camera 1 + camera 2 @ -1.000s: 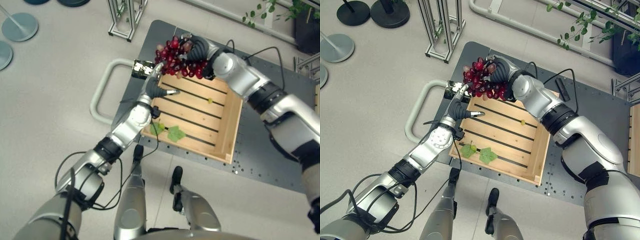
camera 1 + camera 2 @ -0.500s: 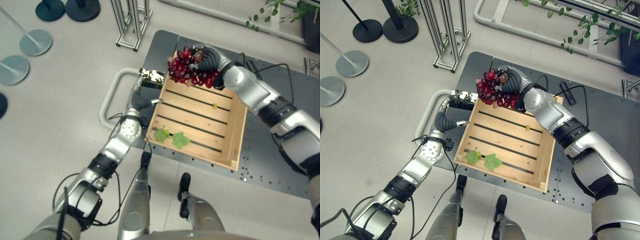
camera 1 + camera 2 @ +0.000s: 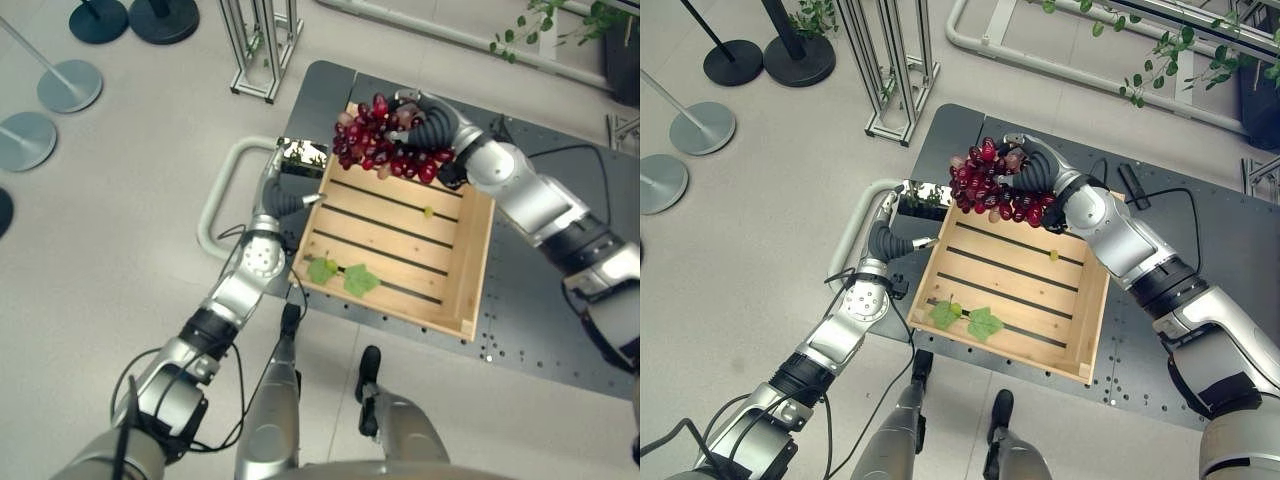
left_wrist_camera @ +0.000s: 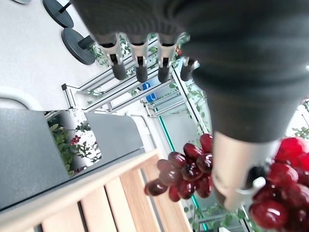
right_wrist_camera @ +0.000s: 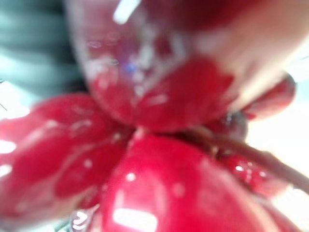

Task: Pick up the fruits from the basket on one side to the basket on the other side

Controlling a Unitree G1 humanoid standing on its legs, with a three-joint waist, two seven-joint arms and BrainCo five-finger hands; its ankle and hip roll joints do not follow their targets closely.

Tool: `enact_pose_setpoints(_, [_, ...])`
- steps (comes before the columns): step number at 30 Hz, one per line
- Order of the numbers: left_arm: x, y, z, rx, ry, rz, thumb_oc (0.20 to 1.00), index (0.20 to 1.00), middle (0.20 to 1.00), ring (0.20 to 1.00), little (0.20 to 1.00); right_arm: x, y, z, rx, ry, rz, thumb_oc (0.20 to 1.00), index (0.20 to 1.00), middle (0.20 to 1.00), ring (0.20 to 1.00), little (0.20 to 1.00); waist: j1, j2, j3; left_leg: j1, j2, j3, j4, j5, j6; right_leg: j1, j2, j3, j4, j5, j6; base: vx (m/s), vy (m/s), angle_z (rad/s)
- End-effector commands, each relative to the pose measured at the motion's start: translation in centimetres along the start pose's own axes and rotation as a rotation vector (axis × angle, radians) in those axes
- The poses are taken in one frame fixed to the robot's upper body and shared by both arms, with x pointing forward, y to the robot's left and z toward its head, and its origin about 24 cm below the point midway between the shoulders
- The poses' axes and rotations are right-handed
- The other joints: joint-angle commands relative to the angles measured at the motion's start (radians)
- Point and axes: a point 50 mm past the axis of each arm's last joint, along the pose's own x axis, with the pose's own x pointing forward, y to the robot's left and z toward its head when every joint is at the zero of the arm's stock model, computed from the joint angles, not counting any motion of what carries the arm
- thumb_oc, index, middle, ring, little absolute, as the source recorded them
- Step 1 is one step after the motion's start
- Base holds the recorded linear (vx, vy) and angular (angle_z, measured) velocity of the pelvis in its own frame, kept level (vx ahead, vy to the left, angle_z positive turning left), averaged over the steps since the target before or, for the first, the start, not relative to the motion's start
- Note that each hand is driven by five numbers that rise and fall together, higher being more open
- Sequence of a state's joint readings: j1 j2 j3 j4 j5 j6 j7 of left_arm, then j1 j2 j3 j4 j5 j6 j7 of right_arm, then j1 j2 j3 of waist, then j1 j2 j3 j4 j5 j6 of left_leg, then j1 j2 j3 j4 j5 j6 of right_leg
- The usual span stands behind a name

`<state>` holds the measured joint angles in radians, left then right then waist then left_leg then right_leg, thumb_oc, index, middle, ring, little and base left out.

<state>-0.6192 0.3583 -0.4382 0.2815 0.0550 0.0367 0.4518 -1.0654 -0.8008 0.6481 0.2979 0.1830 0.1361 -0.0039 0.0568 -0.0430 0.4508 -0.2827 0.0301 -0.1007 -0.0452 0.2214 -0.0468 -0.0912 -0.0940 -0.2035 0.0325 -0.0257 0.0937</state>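
A bunch of red grapes (image 3: 380, 145) hangs above the far left corner of a slatted wooden crate (image 3: 470, 262), with my right hand (image 3: 432, 124) shut on it from the right. The grapes (image 5: 159, 145) sit right against the lens in the right wrist view. My left hand (image 3: 282, 200) is at the crate's left edge, below the bunch, with straight fingers (image 4: 140, 60) and nothing in it. Past them, the left wrist view has the grapes (image 4: 181, 169) over the crate's rim (image 4: 96, 203). Two green leaves (image 3: 342, 274) and one small green grape (image 3: 428, 211) lie in the crate.
The crate stands on a dark grey cart platform (image 3: 540, 330) with a pale tubular handle (image 3: 215, 195) on the left. A metal frame stand (image 3: 262, 40) and round post bases (image 3: 68, 85) are on the floor beyond. A black box (image 3: 1128, 185) lies on the platform.
The camera has shifted. My left hand has drawn back from over the crate's left corner to its outer edge. The right hand still holds the grapes over the far corner.
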Motion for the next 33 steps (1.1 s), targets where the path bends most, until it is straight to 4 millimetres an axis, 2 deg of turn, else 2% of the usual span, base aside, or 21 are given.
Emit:
enact_pose_setpoints(1, [0.3, -1.6, 1.2, -0.027, -0.048, -0.028, 1.000, 1.000, 1.000, 1.000, 1.000, 1.1, 0.0, 3.1, 0.044, -0.138, -0.037, 0.200, 0.200, 0.200, 0.200, 0.200, -0.009, -0.071, -0.128, 0.054, 0.029, 0.044, 0.043, -0.151, -0.054, -0.052, -0.121, 0.024, 0.060, -0.007, 0.085, 0.00, 0.000, 0.00])
enact_pose_setpoints(4, [0.6, -2.9, 1.7, -0.033, -0.046, -0.049, 1.000, 1.000, 1.000, 1.000, 1.000, 2.3, 1.2, 3.8, 0.078, -0.135, -0.046, 0.200, 0.200, 0.200, 0.200, 0.200, -0.012, -0.070, -0.129, 0.055, 0.030, 0.046, 0.046, -0.152, -0.055, -0.052, -0.118, 0.027, 0.061, -0.009, 0.084, 0.00, 0.000, 0.00])
enact_pose_setpoints(11, [0.9, -4.0, 2.1, -0.033, -0.043, -0.058, 1.000, 1.000, 1.000, 1.000, 1.000, 3.5, 3.9, 4.6, 0.127, -0.125, -0.039, 0.200, 0.200, 0.200, 0.200, 0.200, -0.014, -0.063, -0.132, 0.056, 0.032, 0.048, 0.046, -0.152, -0.054, -0.052, -0.117, 0.030, 0.059, -0.008, 0.082, 0.00, 0.000, 0.00])
enact_pose_setpoints(16, [0.7, -4.6, 2.1, -0.017, -0.035, -0.051, 1.000, 1.000, 1.000, 1.000, 1.000, 3.8, 6.0, 5.3, 0.178, -0.132, -0.029, 0.200, 0.200, 0.200, 0.200, 0.200, -0.014, -0.059, -0.132, 0.056, 0.033, 0.047, 0.048, -0.153, -0.052, -0.052, -0.115, 0.032, 0.060, -0.011, 0.080, 0.00, 0.000, 0.00])
enact_pose_setpoints(18, [0.6, -4.9, 2.2, -0.019, -0.034, -0.039, 1.000, 1.000, 1.000, 1.000, 1.000, 3.7, 7.5, 5.6, 0.218, -0.135, -0.008, 0.200, 0.200, 0.200, 0.200, 0.200, -0.014, -0.056, -0.131, 0.059, 0.032, 0.047, 0.048, -0.154, -0.050, -0.050, -0.117, 0.031, 0.064, -0.013, 0.079, 0.00, 0.000, 0.00])
enact_pose_setpoints(27, [0.6, -5.0, 2.5, 0.011, -0.051, 0.041, 1.000, 1.000, 1.000, 1.000, 1.000, 3.0, 9.0, 6.4, 0.307, -0.172, -0.016, 0.200, 0.200, 0.200, 0.200, 0.200, -0.017, -0.054, -0.127, 0.057, 0.030, 0.044, 0.047, -0.155, -0.046, -0.055, -0.121, 0.028, 0.080, -0.022, 0.079, 0.00, 0.000, 0.00])
enact_pose_setpoints(33, [0.8, -5.1, 3.5, -0.088, -0.063, 0.047, 1.000, 1.000, 1.000, 1.000, 1.000, 3.0, 10.1, 6.8, 0.364, -0.172, 0.012, 0.200, 0.200, 0.200, 0.200, 0.200, -0.019, -0.053, -0.128, 0.059, 0.030, 0.047, 0.045, -0.154, -0.047, -0.059, -0.123, 0.029, 0.083, -0.022, 0.079, 0.00, 0.000, 0.00])
